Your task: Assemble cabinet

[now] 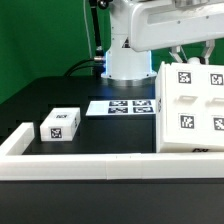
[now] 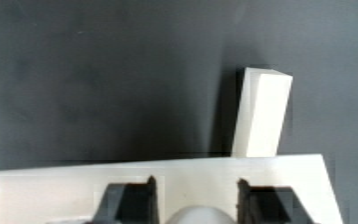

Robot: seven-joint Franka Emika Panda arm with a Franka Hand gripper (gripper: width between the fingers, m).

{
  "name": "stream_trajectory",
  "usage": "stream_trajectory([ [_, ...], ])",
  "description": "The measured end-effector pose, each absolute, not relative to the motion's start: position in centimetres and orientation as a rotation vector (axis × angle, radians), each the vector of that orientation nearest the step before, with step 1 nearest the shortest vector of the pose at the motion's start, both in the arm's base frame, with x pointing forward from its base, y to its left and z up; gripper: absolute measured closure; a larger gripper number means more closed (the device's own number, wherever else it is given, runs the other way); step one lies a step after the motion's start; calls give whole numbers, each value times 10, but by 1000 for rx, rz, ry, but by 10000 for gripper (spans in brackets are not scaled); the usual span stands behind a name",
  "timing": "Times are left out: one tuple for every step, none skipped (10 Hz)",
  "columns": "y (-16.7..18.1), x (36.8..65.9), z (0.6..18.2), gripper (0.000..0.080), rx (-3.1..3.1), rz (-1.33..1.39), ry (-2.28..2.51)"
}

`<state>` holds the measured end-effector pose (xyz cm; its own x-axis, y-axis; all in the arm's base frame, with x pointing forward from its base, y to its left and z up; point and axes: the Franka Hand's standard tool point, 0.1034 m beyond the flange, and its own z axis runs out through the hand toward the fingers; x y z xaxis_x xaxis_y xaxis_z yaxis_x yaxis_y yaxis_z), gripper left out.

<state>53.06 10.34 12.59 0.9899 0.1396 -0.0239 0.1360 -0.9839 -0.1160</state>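
Rail [image 1: 90, 167], long and white, lies well off from my gripper [image 1: 186, 60], toward the exterior view's left and front. Nearer to it, a small tagged box [image 1: 60, 124] sits on the black table [image 1: 40, 95], and the marker board [image 1: 125, 106] lies closer still. Directly under my fingers [image 2: 131, 200] stands the cabinet [image 1: 195, 115]. My fingers are part-way apart over its white top; whether they pinch anything I cannot tell.
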Motion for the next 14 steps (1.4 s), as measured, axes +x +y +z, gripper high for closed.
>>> stream_trajectory([
  [102,529,134,589,-3016,118,-209],
  [97,532,145,589,-2999,199,-203],
  [95,535,147,589,-2980,225,-174],
  [93,536,147,589,-2964,248,-144],
  [92,540,145,589,-2956,253,-129],
  [93,545,142,589,-2954,255,-117],
  [96,552,141,589,-2952,245,-106],
  [97,561,143,589,-2950,230,-100],
  [97,569,144,589,-2947,225,-93],
  [97,576,144,589,-2943,231,-80],
  [98,583,146,589,-2938,242,-70],
  [99,591,147,589,-2935,238,-62],
  [102,596,146,590,-2933,244,-57],
  [104,601,147,591,-2936,235,-52],
])
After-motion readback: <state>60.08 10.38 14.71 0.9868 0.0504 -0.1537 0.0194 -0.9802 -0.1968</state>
